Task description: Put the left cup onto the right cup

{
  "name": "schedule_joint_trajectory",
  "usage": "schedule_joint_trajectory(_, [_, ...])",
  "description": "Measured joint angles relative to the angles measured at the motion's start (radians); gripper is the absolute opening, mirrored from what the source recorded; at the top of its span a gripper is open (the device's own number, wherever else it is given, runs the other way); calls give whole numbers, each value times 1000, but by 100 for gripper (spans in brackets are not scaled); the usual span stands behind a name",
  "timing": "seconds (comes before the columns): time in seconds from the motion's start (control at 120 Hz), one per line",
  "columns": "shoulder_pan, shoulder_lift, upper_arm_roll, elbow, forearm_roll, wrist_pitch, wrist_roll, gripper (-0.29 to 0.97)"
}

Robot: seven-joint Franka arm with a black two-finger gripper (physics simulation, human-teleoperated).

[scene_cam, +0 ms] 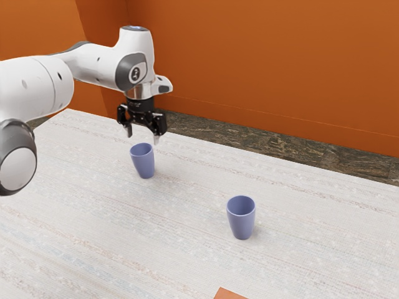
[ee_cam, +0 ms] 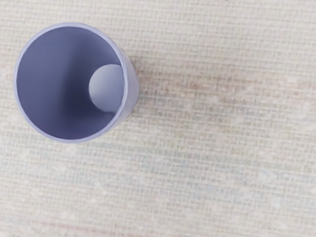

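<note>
The gripper (scene_cam: 143, 132) is hung just above the left cup (scene_cam: 143, 160), fingers spread wide, nothing gripped. The cup is stood upright on the table (scene_cam: 299, 205), well apart from the right cup (scene_cam: 240, 216). Its hollow inside and round base are seen from the wrist view.

Exterior camera: raised, side-on, angled down across bench (scene_cam: 93, 237) toward orange wall (scene_cam: 280, 62). Wrist camera: close, straight down into left cup (ee_cam: 54, 89). Shared: that cup, surrounding bench.
</note>
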Motion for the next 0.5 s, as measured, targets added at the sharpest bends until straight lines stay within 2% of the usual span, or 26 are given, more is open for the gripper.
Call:
schedule_joint_trajectory(0.242, [59,87,-4,34,-21,70,-35,68])
schedule_joint_trajectory(0.5, [71,205,-4,126,-70,156,-22,68])
